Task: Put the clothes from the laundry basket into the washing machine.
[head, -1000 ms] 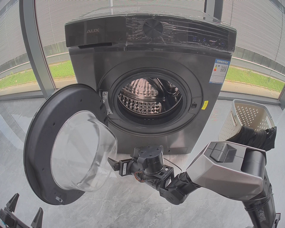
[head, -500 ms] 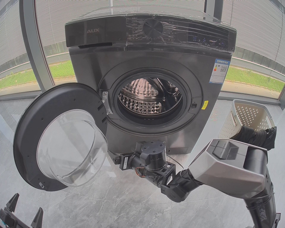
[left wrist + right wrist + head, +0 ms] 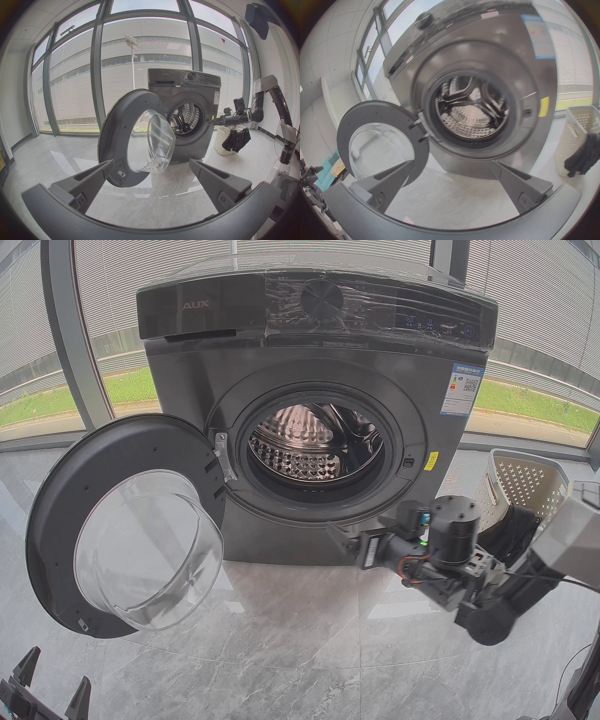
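Observation:
The grey washing machine (image 3: 312,365) stands in front of me with its round door (image 3: 125,527) swung wide to the left and its steel drum (image 3: 312,446) bare inside. A white laundry basket (image 3: 519,480) sits on the floor at the machine's right, with dark clothes (image 3: 509,534) draped over its rim. My right gripper (image 3: 335,534) hangs open and holds nothing, low in front of the machine's right half and left of the basket. In its own view, the right gripper (image 3: 451,165) faces the drum (image 3: 470,115). My left gripper (image 3: 151,165) stays open, low at the far left.
The open door (image 3: 125,131) with its clear bowl juts out over the floor on the left. Glossy grey floor tiles (image 3: 281,640) lie open in front of the machine. Tall windows stand behind it.
The door has swung farther open to the left. My right arm has moved from below the door opening to the right and upward, toward the basket.

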You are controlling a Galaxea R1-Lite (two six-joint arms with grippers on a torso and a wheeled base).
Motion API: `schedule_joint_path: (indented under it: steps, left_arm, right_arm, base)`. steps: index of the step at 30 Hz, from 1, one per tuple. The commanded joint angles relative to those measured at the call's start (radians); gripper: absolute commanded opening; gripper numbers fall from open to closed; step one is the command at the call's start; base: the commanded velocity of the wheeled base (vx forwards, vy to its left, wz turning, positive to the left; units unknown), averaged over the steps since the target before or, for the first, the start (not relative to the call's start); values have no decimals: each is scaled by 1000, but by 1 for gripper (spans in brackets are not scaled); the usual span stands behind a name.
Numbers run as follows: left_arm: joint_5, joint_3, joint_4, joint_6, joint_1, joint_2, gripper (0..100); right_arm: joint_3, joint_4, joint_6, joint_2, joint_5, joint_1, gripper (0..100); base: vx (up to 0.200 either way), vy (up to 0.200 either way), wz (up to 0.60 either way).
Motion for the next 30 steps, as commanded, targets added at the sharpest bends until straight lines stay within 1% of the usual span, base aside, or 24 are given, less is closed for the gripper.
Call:
schedule_joint_path:
  steps: [1,2,3,4,7,9,10,13,16,17,18,19,21,23,27,28,29,30]
  left_arm:
    - [-1,18,1,-1,0,-18,100]
    - [-1,18,1,-1,0,-18,100]
    - [-1,18,-1,-2,0,-18,100]
    - [-1,18,-1,-2,0,-18,100]
    - [-1,18,-1,-2,0,-18,100]
    - [-1,18,1,-2,0,-18,100]
    - [-1,18,-1,-2,0,-18,100]
    - [-1,18,1,-2,0,-18,100]
    - [-1,18,-1,-2,0,-18,100]
    - [-1,18,-1,-2,0,-18,100]
    - [-1,18,-1,-1,0,-18,100]
    - [-3,18,-1,-1,0,-18,100]
    - [-1,18,-1,-1,0,-18,100]
    - [-1,18,-1,-1,0,-18,100]
    - [-3,18,1,-1,0,-18,100]
    - [-3,18,-1,-1,0,-18,100]
    - [-3,18,-1,-1,0,-18,100]
    - [-3,18,1,-1,0,-18,100]
  right_arm:
    - [260,-55,-25,-296,-15,-184,100]
    - [292,-63,-32,-325,-12,-206,100]
    - [297,-63,-32,-330,-12,-209,100]
    - [360,-78,-42,-388,-4,-258,100]
    - [447,-101,-58,-472,20,-317,100]
    - [490,-112,-61,-514,22,-330,100]
    - [533,-113,-61,-546,19,-336,100]
    - [617,-113,-65,-637,16,-347,100]
    - [659,-109,-68,-707,8,-354,100]
    - [659,-109,-68,-707,8,-354,100]
    - [679,-104,-73,-735,2,-367,100]
    - [705,-98,-88,-782,-1,-388,100]
    - [736,-97,-108,-831,2,-414,100]
    - [749,-90,-113,-862,5,-431,100]
    - [749,40,-116,-1012,6,-469,100]
    - [749,45,-117,-1017,6,-472,100]
    - [749,124,-131,-1081,11,-494,100]
    - [749,157,-133,-1117,12,-502,100]
  base:
    - [0,0,0]
    - [0,0,0]
    - [0,0,0]
    - [0,0,0]
    - [0,0,0]
    - [0,0,0]
    - [0,0,0]
    - [0,0,0]
    - [0,0,0]
    - [0,0,0]
    - [0,0,0]
    - [0,0,0]
    - [0,0,0]
    - [0,0,0]
    - [0,0,0]
    - [0,0,0]
    - [0,0,0]
    - [0,0,0]
